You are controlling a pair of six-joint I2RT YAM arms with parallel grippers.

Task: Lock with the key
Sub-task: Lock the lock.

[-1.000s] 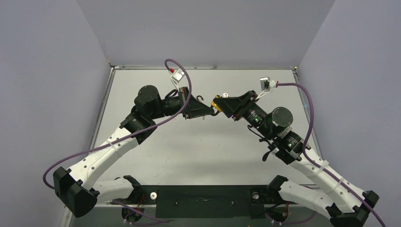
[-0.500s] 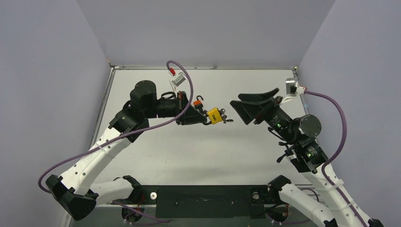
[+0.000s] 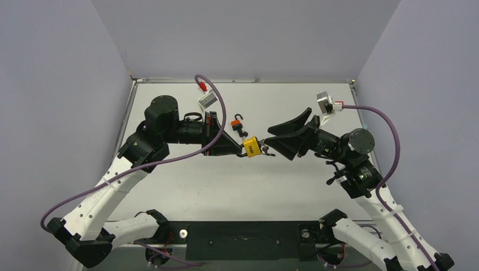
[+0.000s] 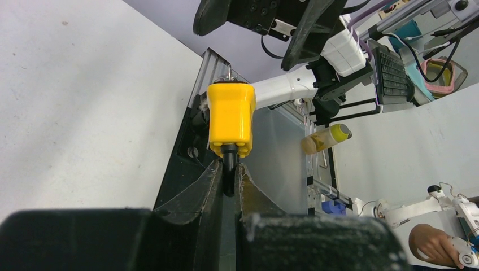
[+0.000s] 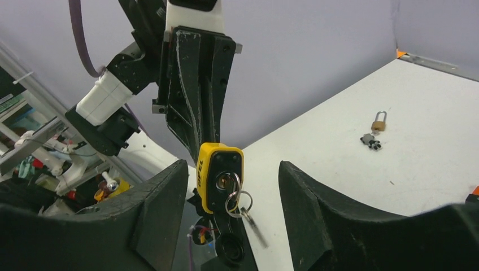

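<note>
Above the table (image 3: 226,186), clamped by its black shackle in the left gripper (image 4: 229,169): the yellow padlock (image 5: 219,175). Spread either side of the key (image 5: 227,182) in its keyhole: the right gripper (image 5: 231,166). Step in hand: taking the key. Next, probably: pinch squarely, then turn. Risk of catching the dangling ring (image 5: 236,202). Well apart on the table, 2 more: orange padlock (image 3: 238,120), brass padlock (image 5: 379,121).

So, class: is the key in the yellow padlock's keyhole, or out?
In. The right wrist view shows the key seated in the keyhole of the yellow padlock, its ring hanging below.
</note>
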